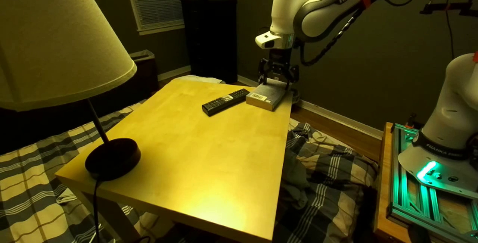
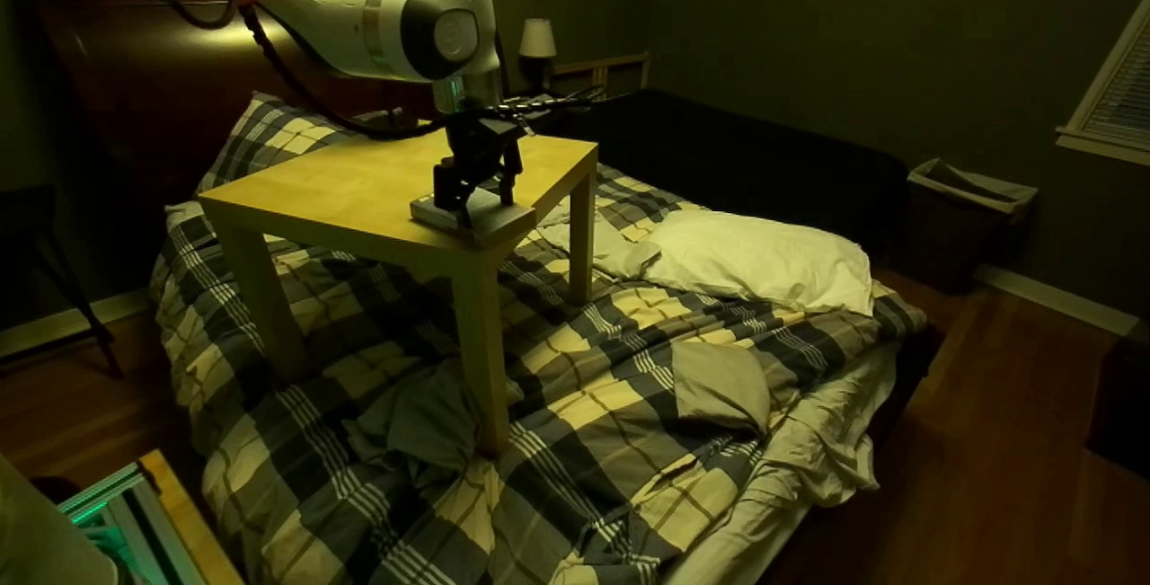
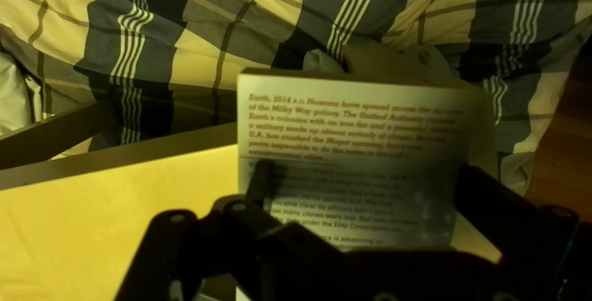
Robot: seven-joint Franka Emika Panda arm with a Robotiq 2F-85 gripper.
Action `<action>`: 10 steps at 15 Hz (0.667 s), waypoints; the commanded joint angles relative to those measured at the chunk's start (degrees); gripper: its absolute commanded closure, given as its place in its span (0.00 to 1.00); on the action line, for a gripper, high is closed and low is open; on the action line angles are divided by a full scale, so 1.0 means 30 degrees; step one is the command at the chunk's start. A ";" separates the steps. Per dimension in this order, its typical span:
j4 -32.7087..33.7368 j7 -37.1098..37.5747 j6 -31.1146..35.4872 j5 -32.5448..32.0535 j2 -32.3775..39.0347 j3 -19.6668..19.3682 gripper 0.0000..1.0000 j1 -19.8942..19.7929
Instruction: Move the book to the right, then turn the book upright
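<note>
Wrist view: a small pale-grey book (image 3: pixel 354 157) fills the middle, its printed cover face up — reddish lettering at the far end, legible in scraps such as "Earth" and "Milky Way galaxy," with darker, blurred lines below. The gripper (image 3: pixel 365 171) stands spread, fingers (image 3: pixel 261 181) well apart, one over the cover's left part, one at its right edge.

In an exterior view, the book lies flat at the far right corner of a wooden table (image 1: pixel 209 149), a barcode (image 1: pixel 258 96) showing by the near left edge of its dull grey cover, the near side tan. Just to its left is a black remote (image 1: pixel 225 102) — whether the two touch cannot be told.

In an exterior view, the book sits at the table's near corner, its cover partly hidden by the gripper, above a plaid-covered bed (image 2: pixel 593 405).
</note>
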 commanded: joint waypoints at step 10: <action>0.1952 -0.1117 -0.0140 -0.3992 0.2128 0.0788 0.00 -0.0260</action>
